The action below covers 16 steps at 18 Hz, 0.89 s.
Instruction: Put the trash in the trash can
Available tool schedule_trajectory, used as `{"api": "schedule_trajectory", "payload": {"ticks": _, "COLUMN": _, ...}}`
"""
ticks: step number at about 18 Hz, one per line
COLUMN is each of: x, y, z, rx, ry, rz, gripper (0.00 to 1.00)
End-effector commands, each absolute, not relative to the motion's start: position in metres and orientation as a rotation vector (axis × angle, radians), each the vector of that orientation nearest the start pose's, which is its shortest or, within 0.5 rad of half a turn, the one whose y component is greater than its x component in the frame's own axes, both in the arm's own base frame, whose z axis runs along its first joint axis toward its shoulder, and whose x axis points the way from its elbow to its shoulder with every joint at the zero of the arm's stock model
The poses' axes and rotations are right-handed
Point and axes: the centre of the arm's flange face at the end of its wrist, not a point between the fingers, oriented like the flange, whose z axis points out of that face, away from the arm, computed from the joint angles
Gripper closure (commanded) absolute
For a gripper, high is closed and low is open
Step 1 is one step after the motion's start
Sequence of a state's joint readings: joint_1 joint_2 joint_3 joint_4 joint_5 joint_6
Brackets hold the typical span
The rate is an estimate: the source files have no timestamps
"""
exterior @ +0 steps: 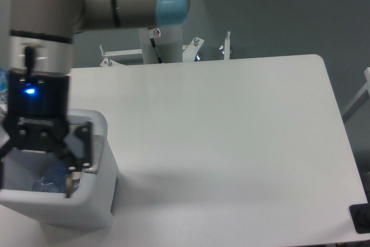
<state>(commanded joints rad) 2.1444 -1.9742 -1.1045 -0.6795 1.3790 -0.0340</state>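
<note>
The trash can (92, 209) is a white bin at the table's front left corner. Inside it lies the trash, a crushed clear plastic bottle (51, 179) with a bluish look. My gripper (39, 169) hangs tilted over the bin's opening, directly above the bottle. Its black fingers (80, 151) are spread wide apart and hold nothing. The gripper body hides much of the bin's inside and its far rim.
The white table (231, 137) stretches to the right of the bin. A blue-labelled item (3, 85) peeks in at the far left edge behind the arm. A black object (361, 218) sits off the table's front right corner.
</note>
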Motion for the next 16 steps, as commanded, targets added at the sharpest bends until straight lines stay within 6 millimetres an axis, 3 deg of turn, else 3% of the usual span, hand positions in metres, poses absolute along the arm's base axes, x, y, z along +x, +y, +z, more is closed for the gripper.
{"api": "schedule_trajectory", "payload": {"ticks": 4, "x": -0.3, "y": 0.646, "z": 0.598, "rx": -2.157, "ry": -0.468, "rz": 0.23, "gripper": 0.0}}
{"api": "schedule_trajectory", "payload": {"ticks": 8, "x": -0.359, "y": 0.603, "z": 0.6, "rx": -2.267, "ry": -0.397, "rz": 0.35, "gripper": 0.0}}
{"api": "schedule_trajectory", "payload": {"ticks": 13, "x": -0.401, "y": 0.546, "z": 0.598, "rx": -2.484, "ry": -0.234, "rz": 0.496, "gripper": 0.0}}
{"api": "schedule_trajectory", "payload": {"ticks": 16, "x": -0.411, "y": 0.518, "z": 0.595, "rx": -2.623, "ry": -0.072, "rz": 0.582, "gripper": 0.0}}
